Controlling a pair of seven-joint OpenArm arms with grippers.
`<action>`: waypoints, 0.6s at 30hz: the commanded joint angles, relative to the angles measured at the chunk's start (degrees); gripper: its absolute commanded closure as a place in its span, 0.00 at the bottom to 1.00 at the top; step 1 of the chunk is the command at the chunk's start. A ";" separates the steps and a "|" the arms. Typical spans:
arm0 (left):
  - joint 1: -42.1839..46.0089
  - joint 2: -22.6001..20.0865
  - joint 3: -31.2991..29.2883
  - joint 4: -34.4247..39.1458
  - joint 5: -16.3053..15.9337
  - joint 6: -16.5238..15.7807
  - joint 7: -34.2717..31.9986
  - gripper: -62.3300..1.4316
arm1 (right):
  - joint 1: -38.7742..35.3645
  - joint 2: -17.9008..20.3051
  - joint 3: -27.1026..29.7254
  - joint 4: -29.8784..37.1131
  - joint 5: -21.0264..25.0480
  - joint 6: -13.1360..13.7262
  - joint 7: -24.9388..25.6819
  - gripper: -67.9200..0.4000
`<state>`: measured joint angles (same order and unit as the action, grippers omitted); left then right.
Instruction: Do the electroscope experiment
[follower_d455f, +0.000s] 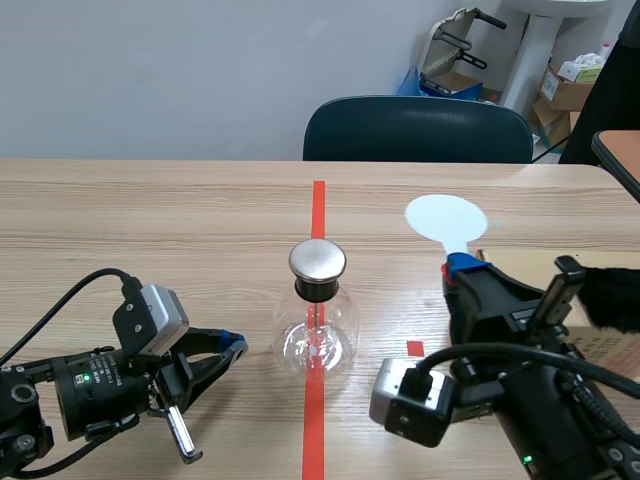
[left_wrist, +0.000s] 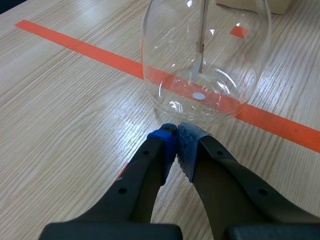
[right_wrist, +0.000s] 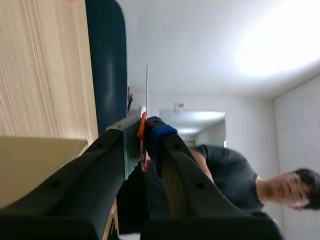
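- The left gripper (follower_d455f: 236, 346) lay low over the table (follower_d455f: 150, 210), its fingers pressed together on nothing.
- The glass electroscope (follower_d455f: 318, 338) stood upright just ahead of it.
- The right gripper (follower_d455f: 462, 267) clamped a pale round disc (follower_d455f: 445, 218) by its stem, apart from the electroscope.

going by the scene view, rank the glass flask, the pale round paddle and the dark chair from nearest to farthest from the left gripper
1. glass flask, just beside the left gripper, toward the middle
2. pale round paddle, farther back and to the right, held in the right gripper
3. dark chair, behind the far edge of the table
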<state>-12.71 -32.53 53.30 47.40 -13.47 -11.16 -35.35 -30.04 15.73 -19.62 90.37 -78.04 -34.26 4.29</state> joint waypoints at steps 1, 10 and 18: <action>-0.31 0.28 0.04 1.31 -0.39 -0.11 -0.74 0.93 | 0.52 0.28 0.15 1.01 0.00 -0.59 1.73 0.99; -0.31 0.28 0.04 1.31 -0.39 -0.11 -0.74 0.93 | 0.55 0.28 0.15 1.01 0.00 -0.39 14.47 0.99; -0.31 0.28 0.04 1.31 -0.39 -0.11 -0.74 0.93 | 0.55 0.28 0.15 1.01 0.00 -0.39 21.99 0.99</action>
<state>-12.71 -32.53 53.30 47.40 -13.47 -11.16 -35.35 -30.04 15.73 -19.62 90.37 -78.22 -34.04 26.22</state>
